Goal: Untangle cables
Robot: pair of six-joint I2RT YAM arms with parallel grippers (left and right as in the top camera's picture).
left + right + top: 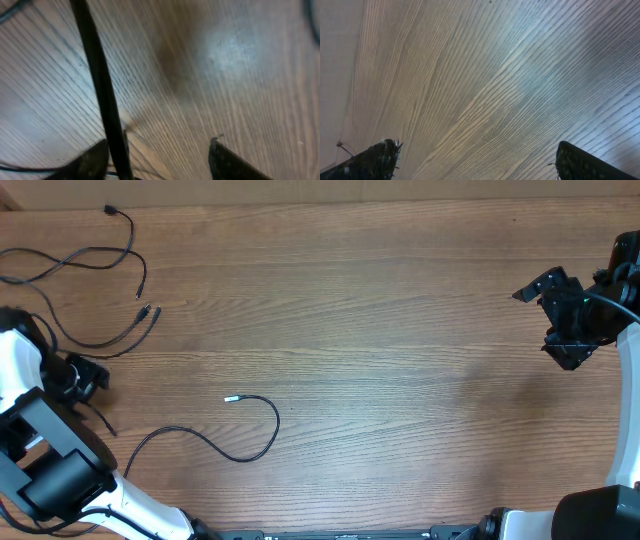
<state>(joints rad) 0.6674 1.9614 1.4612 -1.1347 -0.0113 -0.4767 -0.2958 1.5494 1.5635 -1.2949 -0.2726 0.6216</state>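
Seen from above, the wood-grain worktop (380, 330) has thin black cables (100, 249) sprawled at its far left corner. One loose cable (277, 425) with a pale plug curls near the front left.

Only the left wrist view shows a black cord (102, 90) passing between the left fingers (92, 162). It runs just beside one finger, and the fingers are partly apart, not clamped on it.

The right fingers (370, 162) gape wide over bare wood by the right edge.

White arm shells (20, 365), black joint housings (55, 480), black wire (612, 299), dark gripper fingers (370, 162), maybe rough-edged.
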